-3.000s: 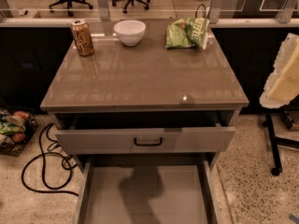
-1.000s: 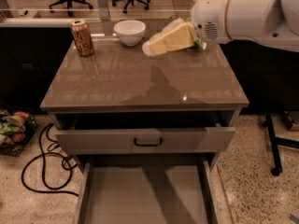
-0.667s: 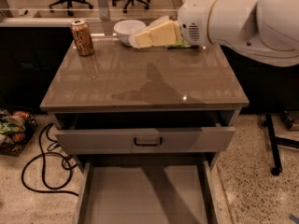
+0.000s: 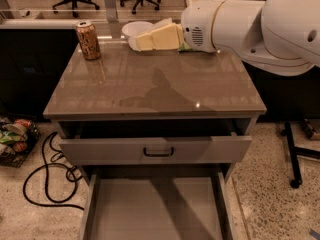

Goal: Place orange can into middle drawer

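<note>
A black cable (image 4: 46,180) loops on the floor at left. The orange can (image 4: 88,40) stands upright at the table's (image 4: 155,91) back-left corner, well apart from the gripper (image 4: 138,42). The gripper hangs over the back edge just in front of a white bowl (image 4: 135,27), pointing left; it is fully open. The white arm (image 4: 250,21) reaches in from the right. Below, a drawer with a black handle (image 4: 158,152) stands ajar above the pulled-out middle drawer (image 4: 155,211).

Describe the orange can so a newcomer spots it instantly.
Find the cabinet top, then its back left corner. The orange can stands upright there, left of the white bowl and the gripper. It alone is tall, orange-brown, silver-topped.
</note>
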Controlling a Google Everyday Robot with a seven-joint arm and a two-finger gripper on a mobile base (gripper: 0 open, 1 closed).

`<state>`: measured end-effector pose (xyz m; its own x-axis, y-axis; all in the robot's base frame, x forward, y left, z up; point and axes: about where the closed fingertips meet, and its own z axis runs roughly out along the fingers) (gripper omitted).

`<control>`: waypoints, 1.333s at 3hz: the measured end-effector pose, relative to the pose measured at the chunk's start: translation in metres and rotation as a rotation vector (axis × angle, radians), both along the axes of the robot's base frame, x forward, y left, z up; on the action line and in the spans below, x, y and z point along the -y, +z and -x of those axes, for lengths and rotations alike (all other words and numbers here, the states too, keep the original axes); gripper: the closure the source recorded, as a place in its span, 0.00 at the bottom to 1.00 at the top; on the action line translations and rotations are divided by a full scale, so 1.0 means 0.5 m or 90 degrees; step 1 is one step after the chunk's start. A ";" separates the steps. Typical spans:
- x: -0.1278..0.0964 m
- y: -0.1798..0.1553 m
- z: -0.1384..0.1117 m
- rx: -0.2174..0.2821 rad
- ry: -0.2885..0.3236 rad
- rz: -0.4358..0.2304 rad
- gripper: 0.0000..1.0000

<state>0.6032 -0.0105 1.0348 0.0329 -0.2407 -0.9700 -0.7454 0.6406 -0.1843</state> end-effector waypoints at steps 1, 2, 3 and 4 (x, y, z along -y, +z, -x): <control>-0.005 -0.008 -0.062 0.008 -0.002 -0.009 0.00; -0.023 -0.035 -0.177 0.005 -0.012 -0.019 0.00; -0.074 -0.065 -0.285 -0.013 -0.004 -0.032 0.00; -0.151 -0.112 -0.375 -0.056 0.022 -0.050 0.00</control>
<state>0.7907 0.0650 0.9787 -0.0457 -0.1645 -0.9853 -0.7785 0.6239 -0.0680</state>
